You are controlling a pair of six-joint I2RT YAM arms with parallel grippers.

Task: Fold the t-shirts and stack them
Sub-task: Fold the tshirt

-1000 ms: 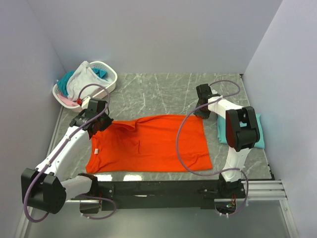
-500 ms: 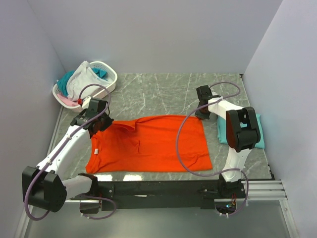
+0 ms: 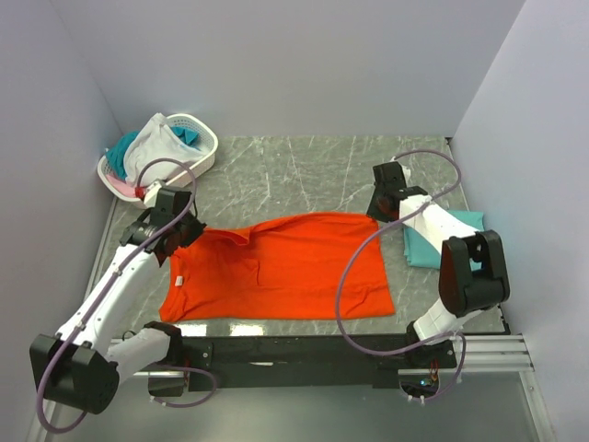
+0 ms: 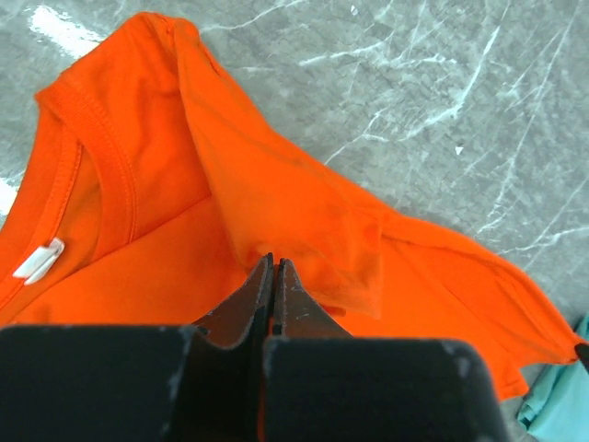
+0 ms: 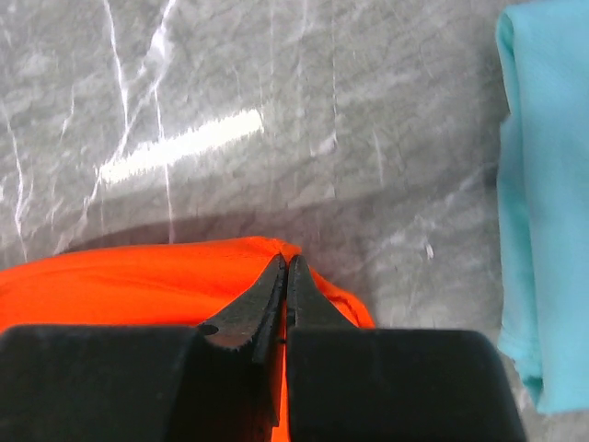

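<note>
The large, plain bright orange cloth t-shirt lies flat on the grey marbled table. Its long axis runs left to right, with the collar and its white label at the left end and the hem at the right. Both arms are on the shirt's far edge.

The left end effector is at the shirt's far-left shoulder. Its jaws are clenched, and the sleeve appears pinched between them, the cloth bunching into a ridge at the tips. The right end effector is at the shirt's far-right hem corner, jaws pressed together on the very edge of the orange cloth.

So the shirt spreads from both end effectors toward the arm bases. Each arm is nearest its own end of the long axis. The likely next move is to draw that far edge over the body toward the near edge, both arms moving evenly so the fold line stays parallel to the long axis.

A folded pale turquoise t-shirt lies just right of the orange shirt's hem. A white perforated plastic basket holding white, teal and pink garments sits beyond its collar end.
</note>
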